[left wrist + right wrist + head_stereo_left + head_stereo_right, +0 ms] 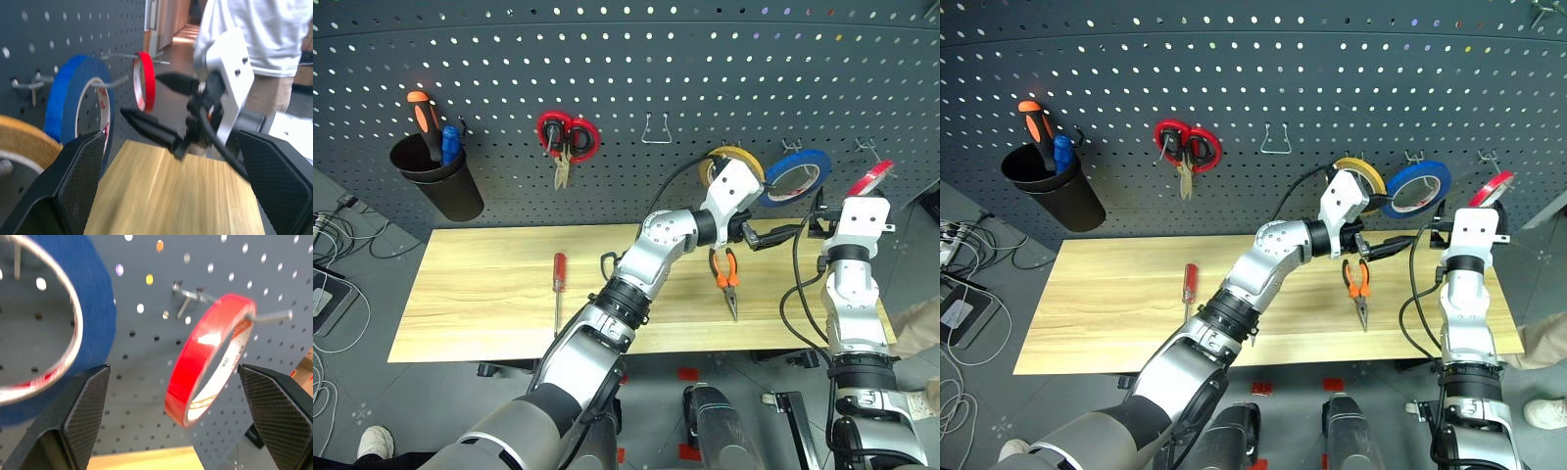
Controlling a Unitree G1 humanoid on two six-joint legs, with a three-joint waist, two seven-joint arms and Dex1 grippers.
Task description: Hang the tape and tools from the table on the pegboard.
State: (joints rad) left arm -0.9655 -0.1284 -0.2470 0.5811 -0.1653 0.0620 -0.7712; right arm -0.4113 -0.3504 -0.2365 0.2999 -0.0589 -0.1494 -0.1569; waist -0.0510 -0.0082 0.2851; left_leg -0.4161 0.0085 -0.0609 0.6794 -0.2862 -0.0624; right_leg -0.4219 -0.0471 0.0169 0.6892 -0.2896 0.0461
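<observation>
A: Where's the red tape?
B: Hanging on a pegboard hook, just ahead of the right gripper, whose fingers are spread wide and clear of it.
A: And the left gripper?
B: Also released, holding nothing, near the blue roll.
A: The tools?
B: Pliers and screwdriver lie on the table.

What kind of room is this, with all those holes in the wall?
Probably a workshop: the pegboard holds scissors and rolls of tape on hooks, and pliers lie on the wooden table.
</observation>
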